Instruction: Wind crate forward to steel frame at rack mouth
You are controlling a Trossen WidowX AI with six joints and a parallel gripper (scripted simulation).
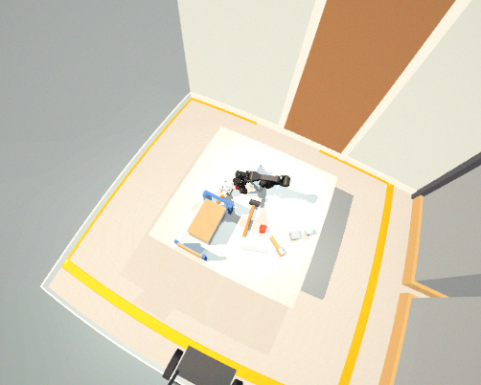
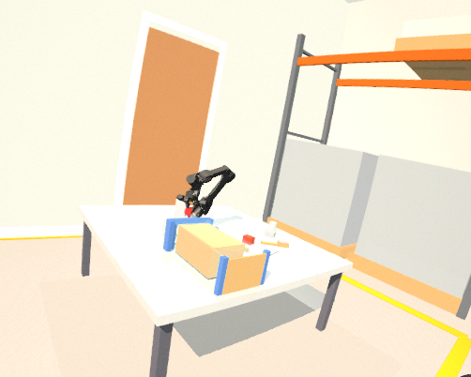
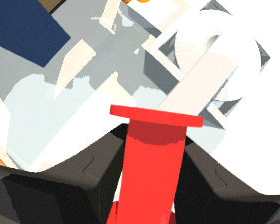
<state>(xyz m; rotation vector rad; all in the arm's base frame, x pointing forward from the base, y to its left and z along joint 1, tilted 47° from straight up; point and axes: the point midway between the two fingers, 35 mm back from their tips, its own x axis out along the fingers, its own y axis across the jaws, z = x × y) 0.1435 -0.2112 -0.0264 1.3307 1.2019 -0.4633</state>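
My gripper (image 3: 149, 133) (image 1: 238, 187) is shut on the red grip of the winch handle (image 3: 153, 170) (image 2: 189, 212). The handle's pale arm runs from the grip over the round top of the white winch (image 3: 247, 45) (image 1: 226, 188). Whether its square key sits in the hole is hidden. The tan crate (image 1: 207, 220) (image 2: 202, 241) looks flat, behind the blue frame (image 1: 217, 198) (image 2: 170, 234) at the mouth. I cannot tell whether crate and frame touch. The clear panels are hard to make out. An orange part (image 3: 142, 1) lies between winch and frame.
A hammer (image 1: 249, 220) lies beside the crate. A red block (image 1: 263, 229) (image 2: 249, 239), a wooden-handled tool (image 1: 275, 243) (image 2: 275, 243) and a grey block (image 1: 295, 235) lie farther off. A blue-posted end board (image 1: 191, 250) (image 2: 244, 273) stands at the rack's far end.
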